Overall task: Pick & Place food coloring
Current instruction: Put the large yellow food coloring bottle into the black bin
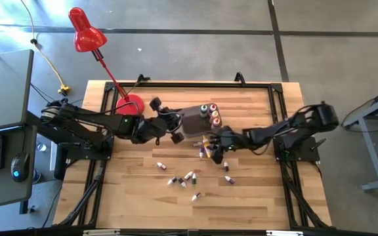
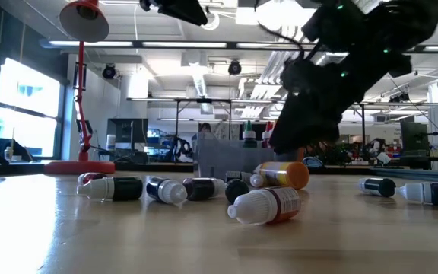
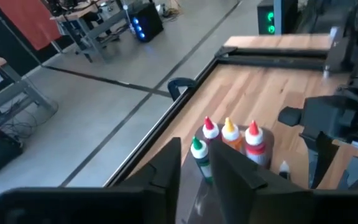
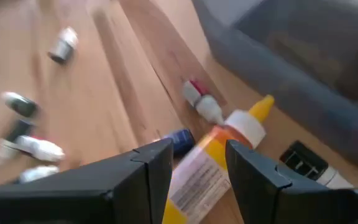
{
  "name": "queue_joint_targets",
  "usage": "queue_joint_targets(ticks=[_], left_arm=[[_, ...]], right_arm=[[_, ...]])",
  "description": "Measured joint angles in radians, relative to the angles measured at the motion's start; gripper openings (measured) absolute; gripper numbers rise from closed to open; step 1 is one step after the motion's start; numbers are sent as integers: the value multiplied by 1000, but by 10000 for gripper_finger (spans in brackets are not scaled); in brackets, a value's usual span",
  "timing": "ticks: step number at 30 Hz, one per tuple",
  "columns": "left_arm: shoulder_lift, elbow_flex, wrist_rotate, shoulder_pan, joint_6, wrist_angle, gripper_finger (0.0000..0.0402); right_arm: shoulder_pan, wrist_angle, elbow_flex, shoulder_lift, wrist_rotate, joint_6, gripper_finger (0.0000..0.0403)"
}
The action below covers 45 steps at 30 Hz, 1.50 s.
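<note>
Several small food coloring bottles [image 1: 189, 177] lie scattered on the wooden table, and several more stand upright in the dark grey tub [image 1: 192, 121], pointed caps up [image 3: 229, 134]. An orange-yellow bottle [image 4: 210, 162] lies on its side just in front of the tub, next to a red-capped one [image 4: 201, 99] and a dark one [image 4: 182, 140]. My right gripper [image 4: 197, 168] is low over it, open, with one finger on each side of its body. My left gripper [image 3: 197, 180] hangs open and holding nothing, above the table at the tub's left side. My right gripper comes down slanting from the table's right, its fingers [image 4: 154, 168] lying along both sides of the orange-yellow bottle's body [image 4: 194, 177]. The bottle lies on the table. I cannot tell whether the fingers touch it.
A red desk lamp [image 1: 87, 36] stands with its base [image 1: 128, 103] on the table's far left part, close to the left arm. Loose bottles [image 2: 268, 204] lie across the middle and near part of the table. A black frame [image 1: 281, 98] borders the table's sides.
</note>
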Motion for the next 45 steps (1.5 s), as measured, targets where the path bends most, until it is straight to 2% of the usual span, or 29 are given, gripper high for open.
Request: queue_joint_targets(ticks=[6, 11, 16, 21, 26, 34, 39, 45], left_arm=[[0, 0, -5, 0, 0, -36, 118], [0, 0, -5, 0, 10, -63, 122], [0, 0, -4, 0, 10, -94, 122], [1, 0, -4, 0, 10, -110, 122], [1, 0, -4, 0, 6, -121, 122], [1, 0, 10, 0, 6, -124, 122], [1, 0, 11, 0, 6, -124, 122], [1, 0, 11, 0, 6, -124, 122]], right_arm=[[-7, -190, 148, 123, 6, -2, 142], [-3, -318, 242, 170, 60, -1, 143], [6, -401, 279, 180, 84, -1, 143], [35, -413, 280, 180, 83, -37, 143], [59, -411, 279, 180, 57, -217, 143], [66, -412, 279, 179, -111, -314, 143], [67, -390, 277, 179, -123, -487, 143], [47, -372, 276, 180, -118, -453, 143]])
